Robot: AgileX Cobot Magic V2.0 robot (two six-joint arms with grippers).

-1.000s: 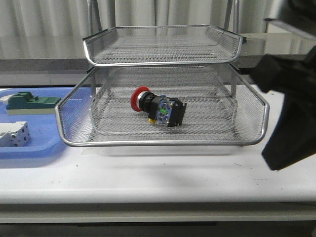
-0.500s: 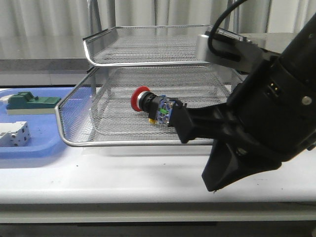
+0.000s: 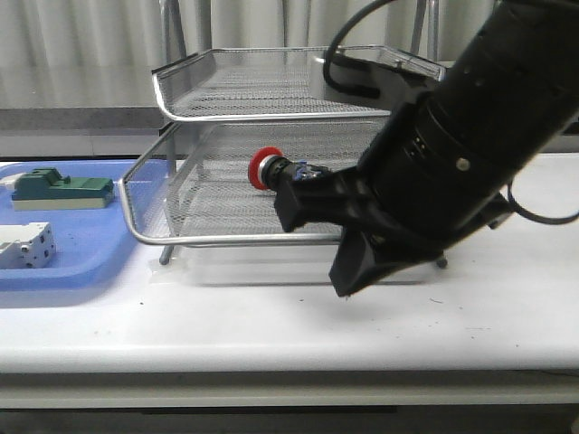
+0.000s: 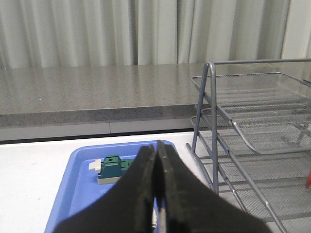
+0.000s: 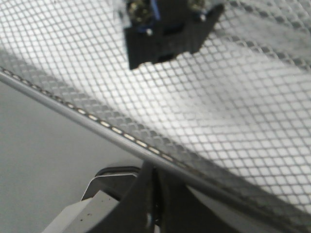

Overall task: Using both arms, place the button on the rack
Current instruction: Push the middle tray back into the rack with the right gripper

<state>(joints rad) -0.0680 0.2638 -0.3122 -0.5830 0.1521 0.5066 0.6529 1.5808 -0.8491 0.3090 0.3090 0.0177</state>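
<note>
Since half a second ago, the right arm (image 3: 452, 154) has swung down and to the left across the front of the rack (image 3: 181, 237), now covering its right half; the rack's lower tray looks pushed back and its front rim sits higher in the front view. Button (image 3: 276, 172) lies on its side in the lower tray, red cap to the left, rear block against the arm's dark outline.

Right end effector (image 5: 151, 194): fingers pressed together, holding nothing, sitting just under the tray's front rim. Button's rear block (image 5: 165, 29) shows through the mesh beyond the rim, apart from the fingertips.

Left end effector (image 4: 156, 184): fingers clenched together, empty, held back in front of the blue tray (image 4: 80, 194) holding the green block (image 4: 112, 167), well apart from the button.
</note>
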